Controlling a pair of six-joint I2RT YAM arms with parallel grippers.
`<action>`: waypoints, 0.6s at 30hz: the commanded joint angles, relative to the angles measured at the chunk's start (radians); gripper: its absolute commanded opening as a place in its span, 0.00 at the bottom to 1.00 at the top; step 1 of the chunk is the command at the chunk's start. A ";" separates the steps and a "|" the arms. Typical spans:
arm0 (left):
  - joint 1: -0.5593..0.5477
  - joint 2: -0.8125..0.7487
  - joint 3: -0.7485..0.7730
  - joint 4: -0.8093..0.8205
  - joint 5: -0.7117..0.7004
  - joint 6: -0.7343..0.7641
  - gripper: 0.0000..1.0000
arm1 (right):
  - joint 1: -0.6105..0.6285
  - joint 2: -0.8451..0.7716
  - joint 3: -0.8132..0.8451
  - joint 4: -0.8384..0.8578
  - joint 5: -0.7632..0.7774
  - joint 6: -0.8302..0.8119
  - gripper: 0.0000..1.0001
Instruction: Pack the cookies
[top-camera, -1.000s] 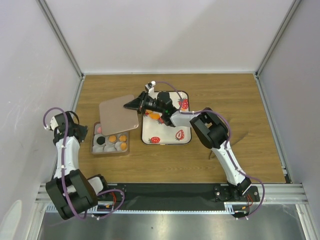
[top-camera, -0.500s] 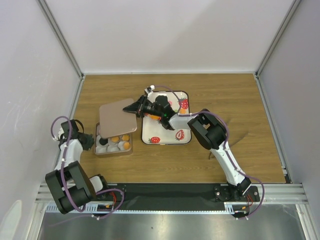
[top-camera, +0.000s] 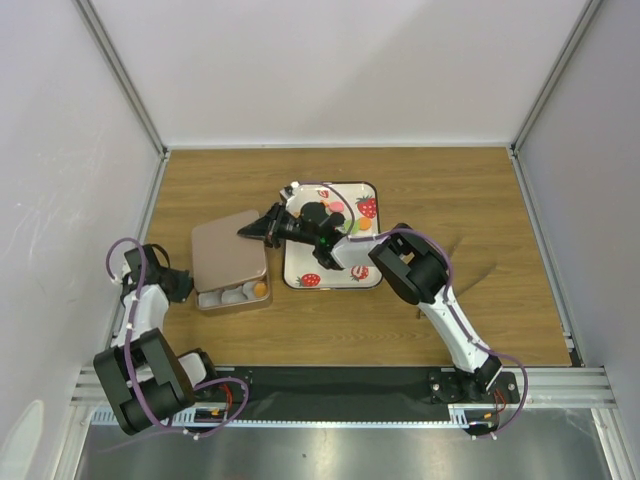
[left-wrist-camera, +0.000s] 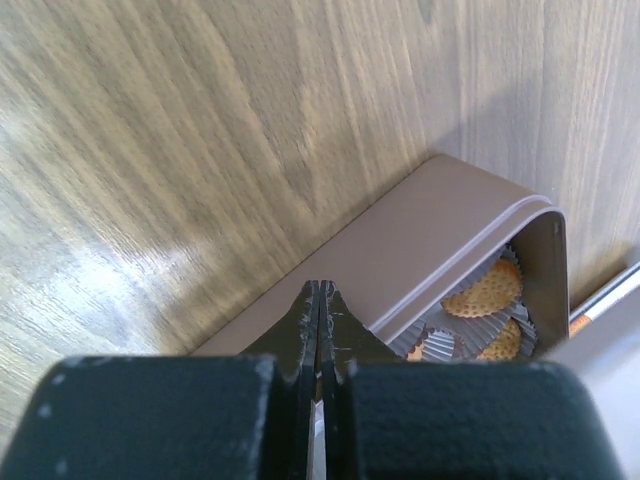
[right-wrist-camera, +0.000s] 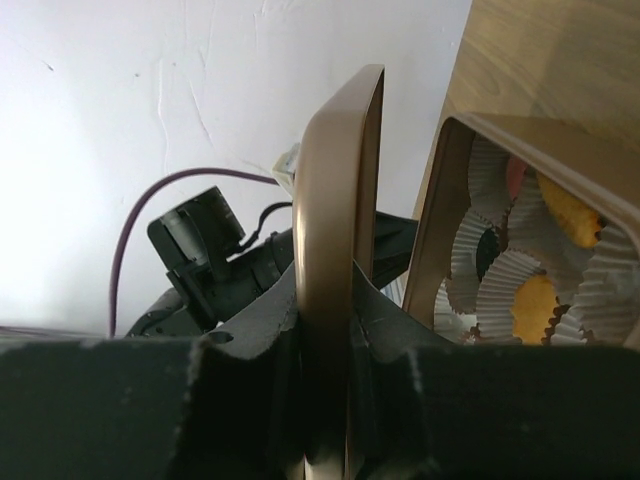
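Sliding toward the desk's near edge over the last second, the flat brown rounded-square metal lid (top-camera: 228, 250) is now hanging over most of the shallow brown metal tin (top-camera: 235, 297), and the left arm is drawn in closer to the tin's left side.

The small round orange cookies (left-wrist-camera: 483, 290) are sitting in pleated grey paper cups (right-wrist-camera: 505, 290) inside the tin, which is lying on the wooden desk (top-camera: 470, 200) toward its left edge, about halfway between the near and far edges. From above, only the tin's near strip is showing, with one orange disc at its right end. What look like an orange disc and a pink one are lying on the white square strawberry-printed tray (top-camera: 330, 281) at the middle of the desk, so packing is probably not quite finished.

The right gripper (top-camera: 258, 228) is clamping the lid by its right edge; its wrist view is showing the lid edge-on between the fingers, tilted and not seated, with the open tin beside it. The left gripper (left-wrist-camera: 320, 310) is resting with its jaws pressed together on nothing, tips just beside the tin's outer wall; whether they are touching it cannot be told.

To seat the lid well, the right arm is needing to level it, line its corners up with the tin's rim, then lower it squarely. The left gripper could be bracing the tin against sliding.
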 joint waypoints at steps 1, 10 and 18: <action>0.000 -0.025 -0.001 0.026 0.042 -0.009 0.00 | 0.021 -0.035 0.015 0.030 0.026 -0.025 0.00; 0.061 -0.019 0.104 -0.057 -0.010 0.010 0.00 | 0.038 -0.029 0.024 0.004 0.047 -0.036 0.00; 0.087 -0.019 0.182 -0.074 -0.024 0.013 0.00 | 0.056 -0.026 0.029 -0.017 0.072 -0.048 0.00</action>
